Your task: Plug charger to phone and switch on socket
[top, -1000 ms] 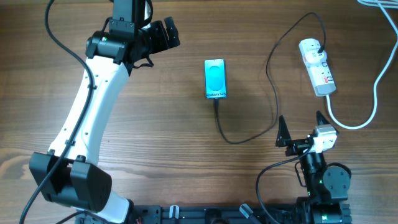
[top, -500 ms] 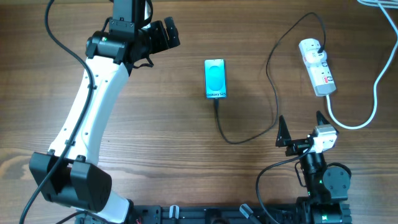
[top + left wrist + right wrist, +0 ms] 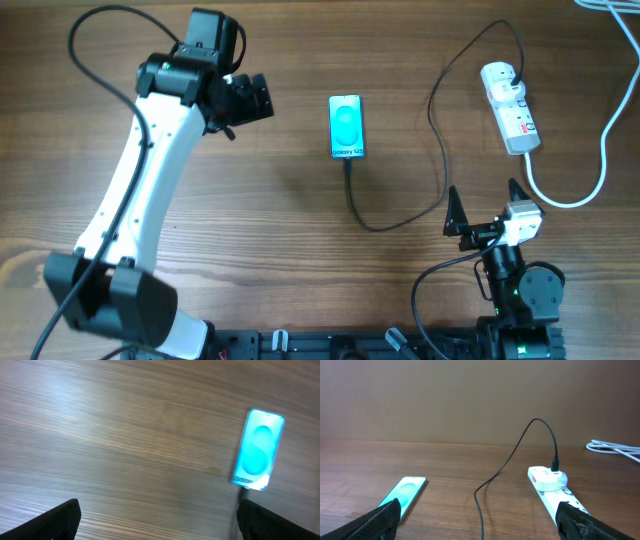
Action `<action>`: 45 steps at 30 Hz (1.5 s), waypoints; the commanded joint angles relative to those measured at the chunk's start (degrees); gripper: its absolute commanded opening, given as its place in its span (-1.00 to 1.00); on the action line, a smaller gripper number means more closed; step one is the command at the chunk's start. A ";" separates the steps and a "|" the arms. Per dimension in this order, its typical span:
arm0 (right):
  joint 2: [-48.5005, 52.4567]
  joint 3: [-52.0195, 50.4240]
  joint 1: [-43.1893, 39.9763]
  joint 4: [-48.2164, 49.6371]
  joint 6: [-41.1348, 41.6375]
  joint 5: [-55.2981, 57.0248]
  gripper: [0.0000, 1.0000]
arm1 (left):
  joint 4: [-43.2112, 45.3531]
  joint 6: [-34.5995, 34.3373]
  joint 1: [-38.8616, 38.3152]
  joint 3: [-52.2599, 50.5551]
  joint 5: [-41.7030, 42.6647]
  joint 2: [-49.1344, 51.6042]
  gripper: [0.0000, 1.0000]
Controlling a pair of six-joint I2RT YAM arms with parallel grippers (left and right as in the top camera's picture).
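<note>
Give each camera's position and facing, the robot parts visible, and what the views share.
Overhead: above the wooden table, looking straight down; left arm, right arm, flat cyan-screened phone, thin black charger cable, white power strip.
Left wrist: above the tabletop, angled down at the phone; left gripper's dark fingertips at bottom corners.
Right wrist: low, facing level across the table at phone, cable, strip; right gripper's fingertips below.
Shared: all three show the phone.

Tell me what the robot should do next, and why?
Probably draw the left gripper back to rest. The charger already seems to sit in the phone, its plug is in the socket, and that gripper is open and empty.
</note>
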 commanded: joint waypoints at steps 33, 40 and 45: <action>-0.68 -0.04 0.28 0.11 0.92 0.92 0.99 | 42.91 18.80 8.22 -69.35 11.10 -63.19 1.00; -0.68 -0.04 0.28 0.11 0.90 0.94 0.99 | 50.86 18.78 8.20 -80.46 11.06 -76.26 1.00; -0.68 -0.04 0.28 0.11 0.92 0.94 0.99 | 50.84 18.78 8.22 -83.95 10.08 -87.65 1.00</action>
